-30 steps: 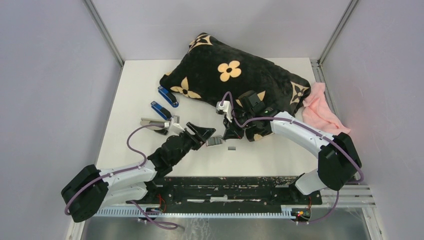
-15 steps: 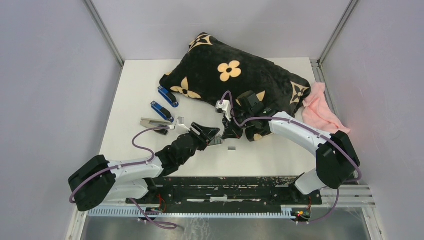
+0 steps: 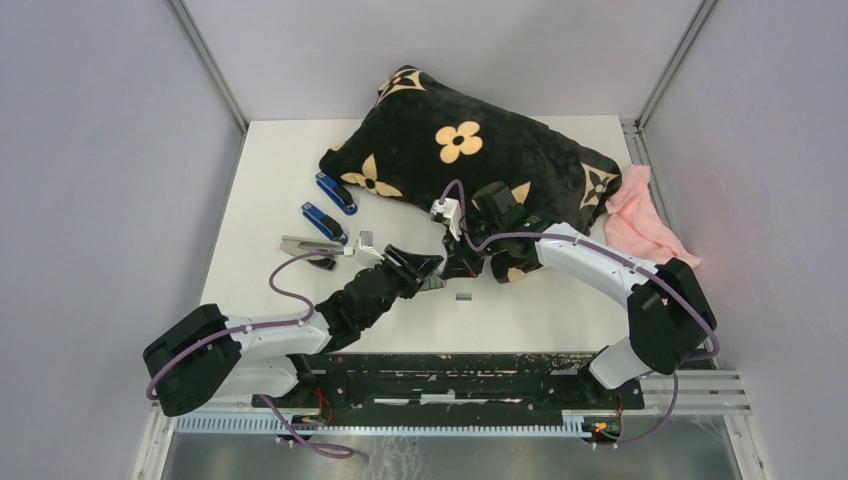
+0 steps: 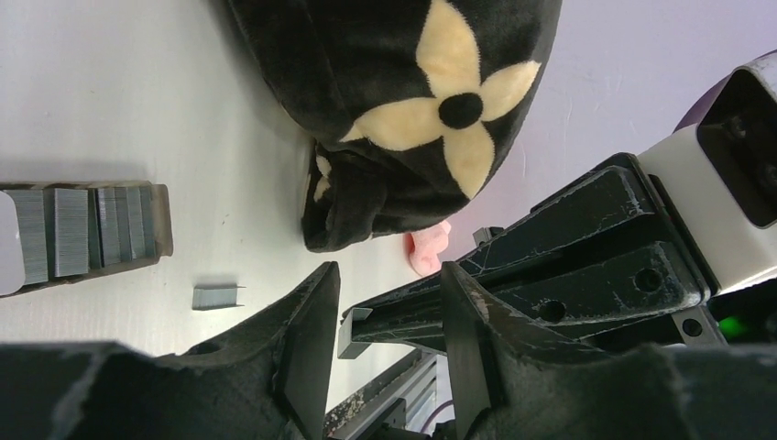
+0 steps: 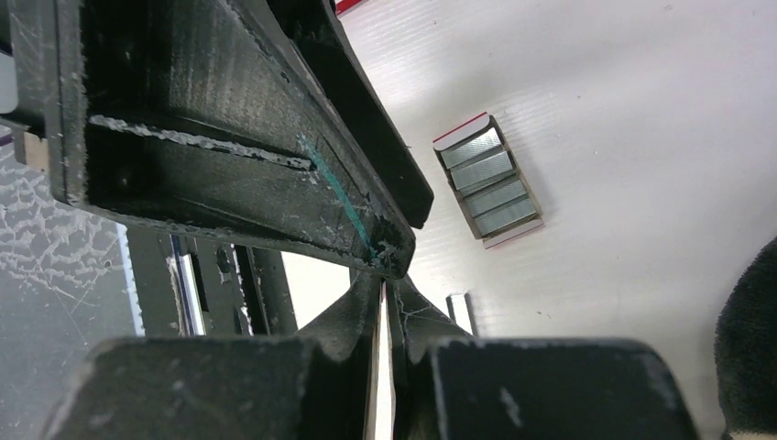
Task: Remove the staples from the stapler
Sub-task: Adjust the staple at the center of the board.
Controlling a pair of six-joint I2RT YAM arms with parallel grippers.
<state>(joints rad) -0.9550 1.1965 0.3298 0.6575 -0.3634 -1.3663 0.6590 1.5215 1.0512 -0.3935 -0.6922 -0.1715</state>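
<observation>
Left tool [image 4: 389, 275] gapes empty beside the right tool [image 5: 387, 293], shut on a small strip of staples, and should probably close on that strip.

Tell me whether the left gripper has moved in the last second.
Yes. The left gripper has edged slightly to the right, nearer the loose staple strip, which has stayed put.

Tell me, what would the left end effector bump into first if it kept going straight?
Most likely the right end effector: its black tip sits just ahead, in the gap between the left end effector's open fingers. Depth is unclear.
</observation>
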